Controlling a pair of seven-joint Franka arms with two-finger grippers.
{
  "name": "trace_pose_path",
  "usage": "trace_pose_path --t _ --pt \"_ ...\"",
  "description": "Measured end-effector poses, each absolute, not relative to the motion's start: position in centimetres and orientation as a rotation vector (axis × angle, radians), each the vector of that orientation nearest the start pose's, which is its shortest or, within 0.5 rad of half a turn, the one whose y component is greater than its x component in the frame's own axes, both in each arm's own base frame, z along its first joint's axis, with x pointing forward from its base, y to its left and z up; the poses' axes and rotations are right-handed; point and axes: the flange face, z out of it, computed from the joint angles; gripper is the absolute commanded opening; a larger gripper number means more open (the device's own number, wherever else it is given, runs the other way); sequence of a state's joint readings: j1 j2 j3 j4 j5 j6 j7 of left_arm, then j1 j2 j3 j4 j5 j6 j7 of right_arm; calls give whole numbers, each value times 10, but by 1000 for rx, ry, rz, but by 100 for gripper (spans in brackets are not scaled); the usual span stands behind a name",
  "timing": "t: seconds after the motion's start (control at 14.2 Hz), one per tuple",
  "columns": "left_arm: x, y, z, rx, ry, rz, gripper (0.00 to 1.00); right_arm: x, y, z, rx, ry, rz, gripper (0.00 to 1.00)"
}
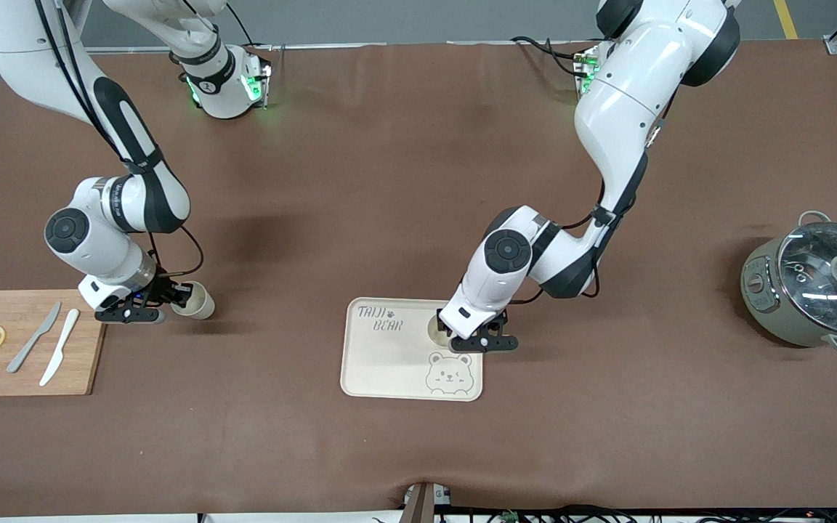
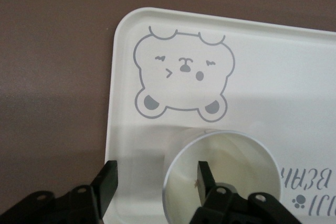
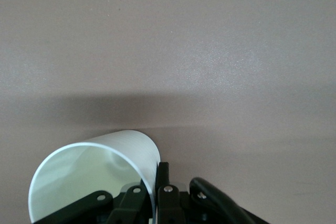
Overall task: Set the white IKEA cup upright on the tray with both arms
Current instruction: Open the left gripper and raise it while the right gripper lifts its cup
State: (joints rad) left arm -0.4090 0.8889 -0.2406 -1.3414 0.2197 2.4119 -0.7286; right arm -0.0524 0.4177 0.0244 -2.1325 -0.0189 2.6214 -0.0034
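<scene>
Your cups: one upright on the tray (image 1: pixel 382 363), left gripper (image 2: pixel 157 184) fingers released astride its rim — one by the cutting board (image 1: pixel 26 341), right gripper (image 3: pixel 152 182) fingers pinching its wall; light, rigid, likely slick.

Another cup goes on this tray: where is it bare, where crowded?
The tray is bare from its lettering to the edge nearest the camera, bear drawing included. Crowded: the cup toward the left arm's end, left hand open astride its rim. The right hand grips the second cup beside the cutting board.
</scene>
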Motion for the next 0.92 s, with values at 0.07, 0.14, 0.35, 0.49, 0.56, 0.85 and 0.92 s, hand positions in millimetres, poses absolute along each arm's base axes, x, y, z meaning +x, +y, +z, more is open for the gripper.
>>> trace_pose_path --t 0.07,0.14,0.35,0.49,0.56,0.85,0.92 --pt "632 -422 222 -3276 -59 -253 89 581 -16 215 -3141 18 -106 0" --pt "633 -422 223 -3277 -59 -256 95 581 -16 216 -3142 18 -89 0" --pt "633 -422 224 -3277 -60 -261 100 580 -17 228 -3144 19 -29 0" --pt "634 -422 226 -3279 -60 -267 100 580 -17 246 -3145 20 -9 0" --pt "635 -422 228 -3280 -60 -272 100 580 -17 256 -3146 20 0 0" --pt "638 -422 237 -3283 -63 -296 100 579 -12 295 -3147 63 42 0" --pt "639 -421 240 -3280 -66 -298 100 580 -5 303 -3147 81 52 0"
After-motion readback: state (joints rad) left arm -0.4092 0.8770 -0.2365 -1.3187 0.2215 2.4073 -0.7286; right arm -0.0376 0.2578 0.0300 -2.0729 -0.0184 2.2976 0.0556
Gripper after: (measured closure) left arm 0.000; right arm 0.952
